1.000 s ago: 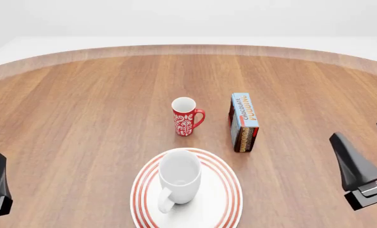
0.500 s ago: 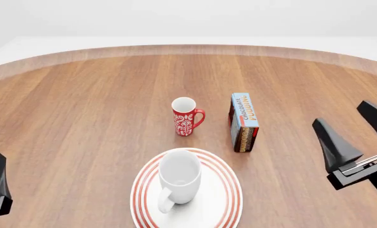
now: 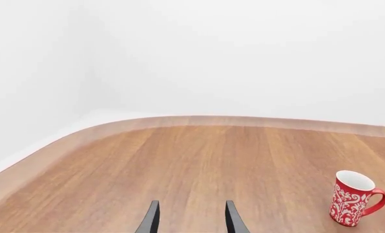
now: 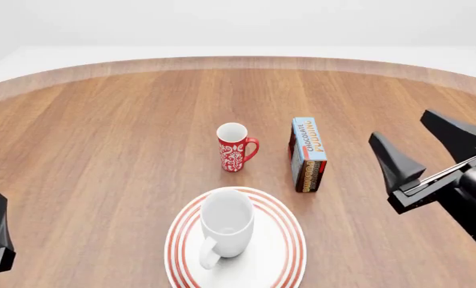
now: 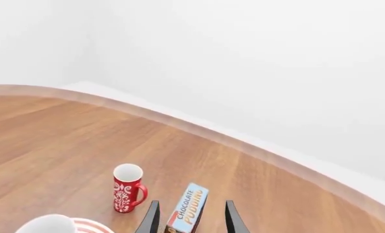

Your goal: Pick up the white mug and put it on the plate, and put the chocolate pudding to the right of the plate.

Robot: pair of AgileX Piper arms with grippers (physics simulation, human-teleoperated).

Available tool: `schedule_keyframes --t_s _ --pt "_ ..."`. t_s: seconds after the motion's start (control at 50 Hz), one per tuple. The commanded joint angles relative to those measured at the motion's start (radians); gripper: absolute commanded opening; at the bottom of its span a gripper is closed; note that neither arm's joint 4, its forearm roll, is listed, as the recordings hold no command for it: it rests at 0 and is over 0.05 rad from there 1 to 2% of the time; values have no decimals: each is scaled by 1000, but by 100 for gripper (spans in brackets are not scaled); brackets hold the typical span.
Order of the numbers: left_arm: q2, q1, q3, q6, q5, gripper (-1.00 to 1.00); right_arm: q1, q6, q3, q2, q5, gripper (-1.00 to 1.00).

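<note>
Two mugs stand on the table (image 4: 102, 120) — one white mug (image 4: 226, 228) and one red mug (image 4: 234, 147) with a white pattern; one plate (image 4: 282, 252) with red rings; one chocolate pudding (image 4: 309, 153) carton — five things counted, table included

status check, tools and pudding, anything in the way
Right tool open, empty, right of chocolate pudding. Left tool open, empty. White mug on plate. Red mug left of pudding, apart.
</note>
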Motion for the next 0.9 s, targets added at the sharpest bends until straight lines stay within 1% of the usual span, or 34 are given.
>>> schedule_keyframes --t_s 0.02,0.12,0.28,0.9 --pt "0 1 -2 2 0 100 24 -12 -47 65 -10 100" --pt "0 3 -3 2 -1 100 32 -26 -47 107 -37 100" --pt "0 4 -2 2 -2 100 29 -29 -61 164 -56 100" --pt "0 4 2 -4 -9 100 69 -14 -165 361 -47 100"
